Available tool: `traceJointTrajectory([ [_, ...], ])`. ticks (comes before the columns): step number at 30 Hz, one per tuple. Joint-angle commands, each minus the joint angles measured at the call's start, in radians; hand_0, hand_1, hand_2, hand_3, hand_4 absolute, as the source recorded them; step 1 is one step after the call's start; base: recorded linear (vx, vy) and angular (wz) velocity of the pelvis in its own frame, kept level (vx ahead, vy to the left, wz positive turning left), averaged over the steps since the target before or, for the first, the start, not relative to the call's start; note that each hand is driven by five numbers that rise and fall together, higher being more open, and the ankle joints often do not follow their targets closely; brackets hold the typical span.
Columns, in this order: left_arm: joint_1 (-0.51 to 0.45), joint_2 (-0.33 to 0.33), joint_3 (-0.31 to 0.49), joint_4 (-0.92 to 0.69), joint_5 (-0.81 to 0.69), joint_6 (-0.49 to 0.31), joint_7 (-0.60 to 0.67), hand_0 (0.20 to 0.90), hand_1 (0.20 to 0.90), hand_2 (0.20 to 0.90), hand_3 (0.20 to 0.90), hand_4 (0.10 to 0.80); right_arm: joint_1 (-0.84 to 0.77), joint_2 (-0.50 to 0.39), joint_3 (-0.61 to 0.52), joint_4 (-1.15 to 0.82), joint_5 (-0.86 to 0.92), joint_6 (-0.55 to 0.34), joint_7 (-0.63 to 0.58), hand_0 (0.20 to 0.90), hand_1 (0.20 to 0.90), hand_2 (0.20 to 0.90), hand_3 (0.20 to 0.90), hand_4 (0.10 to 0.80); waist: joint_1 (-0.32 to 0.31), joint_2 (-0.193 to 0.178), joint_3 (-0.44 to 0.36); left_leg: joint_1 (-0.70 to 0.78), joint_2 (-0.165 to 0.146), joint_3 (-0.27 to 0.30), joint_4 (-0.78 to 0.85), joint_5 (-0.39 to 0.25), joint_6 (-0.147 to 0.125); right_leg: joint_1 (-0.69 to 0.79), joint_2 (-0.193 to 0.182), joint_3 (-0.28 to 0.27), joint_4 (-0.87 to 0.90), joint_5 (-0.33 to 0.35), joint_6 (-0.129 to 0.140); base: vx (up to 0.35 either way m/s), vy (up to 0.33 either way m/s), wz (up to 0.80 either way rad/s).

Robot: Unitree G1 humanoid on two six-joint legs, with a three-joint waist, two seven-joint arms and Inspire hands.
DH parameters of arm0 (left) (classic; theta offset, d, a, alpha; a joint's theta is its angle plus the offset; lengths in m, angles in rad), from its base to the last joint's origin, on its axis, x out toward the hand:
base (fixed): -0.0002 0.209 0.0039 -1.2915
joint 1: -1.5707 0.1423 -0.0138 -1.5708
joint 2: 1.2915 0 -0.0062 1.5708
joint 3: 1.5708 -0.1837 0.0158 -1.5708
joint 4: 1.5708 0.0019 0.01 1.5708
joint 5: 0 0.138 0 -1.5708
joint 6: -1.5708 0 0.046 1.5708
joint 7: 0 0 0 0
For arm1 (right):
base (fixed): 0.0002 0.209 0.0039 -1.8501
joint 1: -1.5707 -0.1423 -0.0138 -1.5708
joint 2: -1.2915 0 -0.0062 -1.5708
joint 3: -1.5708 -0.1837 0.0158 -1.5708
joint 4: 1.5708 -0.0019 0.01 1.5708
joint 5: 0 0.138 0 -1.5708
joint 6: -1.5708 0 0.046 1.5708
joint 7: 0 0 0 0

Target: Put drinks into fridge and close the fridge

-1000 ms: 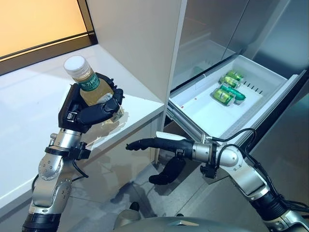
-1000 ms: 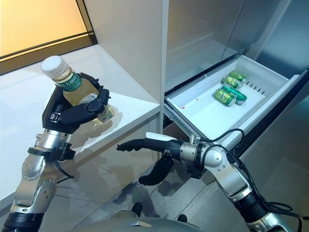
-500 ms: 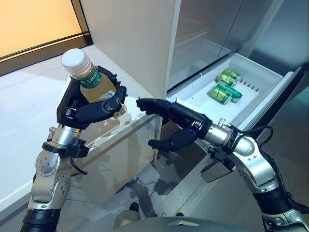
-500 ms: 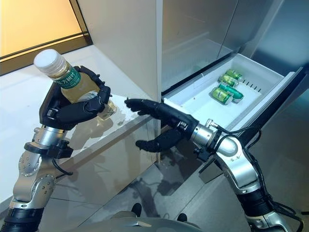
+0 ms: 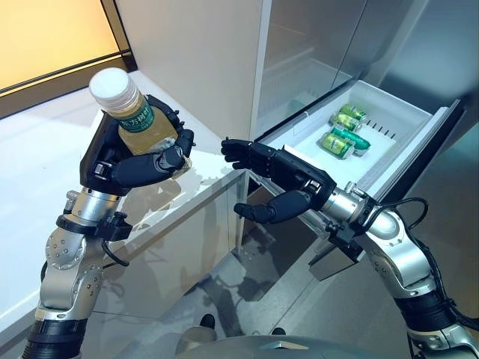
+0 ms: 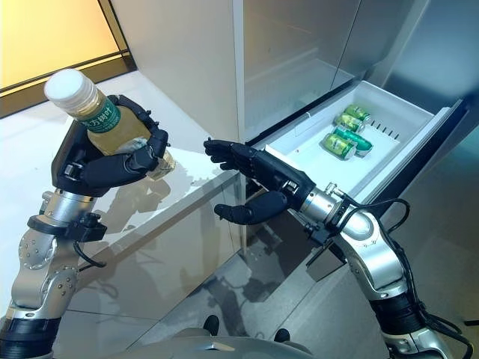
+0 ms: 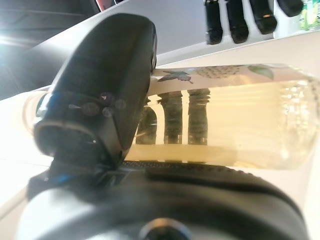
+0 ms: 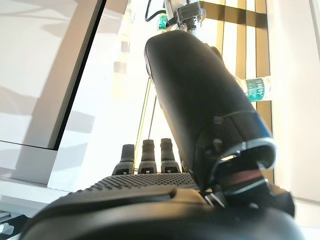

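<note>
Holding bottle [image 5: 132, 120] in left hand [image 5: 138, 161], fingers curled round it, cap up; right hand [image 5: 288, 179] spread just beside it, apart. Fridge drawer [image 5: 389, 149] open.

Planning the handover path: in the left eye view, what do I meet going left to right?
Left hand curled round the white-capped bottle of yellow drink → open right hand → green cans lying in the open white fridge drawer.
</note>
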Motion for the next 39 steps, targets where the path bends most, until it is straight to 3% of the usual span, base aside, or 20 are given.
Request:
traceJointTrajectory([
  [1, -0.165, 0.06, 0.034, -0.124, -0.045, -0.153, 0.0, 0.3, 0.3, 0.3, 0.2, 0.1, -0.098, 0.013, 0.046, -0.052, 0.084, -0.059, -0.043, 0.9, 0.9, 0.9, 0.9, 0.8, -0.011, 0.001, -0.109, -0.004, -0.109, 0.038, 0.001, -0.036, 0.082, 0.01, 0.025, 0.032, 0.018, 0.0, 0.001, 0.0, 0.0, 0.0],
  [12, -0.209, 0.059, -0.046, -0.128, -0.054, -0.077, -0.039, 0.3, 0.3, 0.3, 0.2, 0.1, -0.201, 0.031, 0.126, -0.004, 0.067, -0.035, -0.108, 0.9, 0.9, 0.9, 0.9, 0.8, 0.003, -0.002, -0.109, 0.0, -0.11, 0.033, 0.001, -0.035, 0.083, 0.015, 0.025, 0.025, 0.02, 0.0, -0.001, 0.0, 0.0, 0.0],
  [39, -0.252, 0.092, -0.108, -0.12, -0.078, 0.003, -0.114, 0.3, 0.3, 0.3, 0.2, 0.1, -0.313, 0.077, 0.19, 0.037, 0.149, 0.012, -0.2, 0.9, 0.9, 0.9, 0.9, 0.8, 0.014, 0.003, -0.11, 0.006, -0.11, 0.034, 0.001, -0.036, 0.089, 0.018, 0.025, 0.026, 0.023, -0.003, -0.006, 0.0, 0.0, 0.0],
])
